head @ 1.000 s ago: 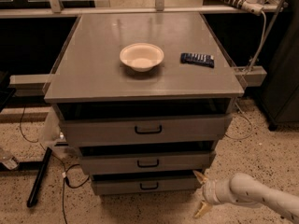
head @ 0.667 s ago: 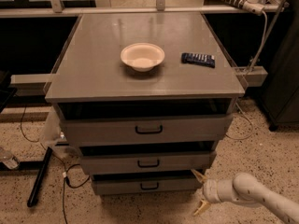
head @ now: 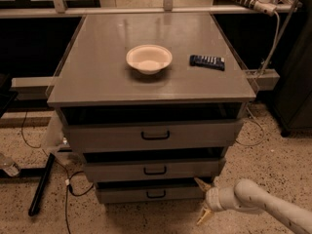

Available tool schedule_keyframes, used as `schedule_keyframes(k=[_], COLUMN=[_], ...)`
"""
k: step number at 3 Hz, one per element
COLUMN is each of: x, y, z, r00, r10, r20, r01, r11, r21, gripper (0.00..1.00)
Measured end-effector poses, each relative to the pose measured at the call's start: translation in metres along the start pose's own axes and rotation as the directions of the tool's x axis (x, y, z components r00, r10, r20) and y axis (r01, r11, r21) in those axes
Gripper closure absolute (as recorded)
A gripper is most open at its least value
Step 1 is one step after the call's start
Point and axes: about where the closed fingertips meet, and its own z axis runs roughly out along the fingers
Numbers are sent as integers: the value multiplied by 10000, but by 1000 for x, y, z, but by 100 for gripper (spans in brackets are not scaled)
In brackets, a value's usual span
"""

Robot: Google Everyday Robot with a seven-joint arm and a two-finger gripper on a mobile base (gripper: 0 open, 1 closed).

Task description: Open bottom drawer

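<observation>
The bottom drawer (head: pixel 126 194) is the lowest and narrowest grey front of the cabinet, with a small black pull handle (head: pixel 156 194) at its centre. It looks closed or nearly so, with a dark gap above it. My gripper (head: pixel 202 200) is low at the drawer's right end, beside the cabinet's front right corner, to the right of the handle. Its two pale fingers are spread apart, the upper fingertip (head: pixel 200 182) near the drawer's top right corner and the lower one (head: pixel 204 218) near the floor. It holds nothing.
Above are the mid-sized drawer (head: pixel 155 170) and the widest top drawer (head: pixel 155 136). A white bowl (head: pixel 148 58) and a dark remote (head: pixel 207 61) lie on the cabinet top. Cables and a black bar (head: pixel 41 184) lie on the speckled floor at left.
My gripper and arm have shifted slightly left, closer to the bottom drawer's right end. The drawers have not moved.
</observation>
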Motion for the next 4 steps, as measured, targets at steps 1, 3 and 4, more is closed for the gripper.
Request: schedule_keyframes(k=[1, 3, 4], x=[16, 39, 45], y=[-5, -20, -28], z=[29, 57, 72], r00=[9984, 9933, 9941], r10=[331, 601, 409], r20=[-454, -988, -1007], r01=[-329, -546, -335], r11=[9994, 9968, 9967], r21=[54, 577, 741], gripper=[0, 0, 0])
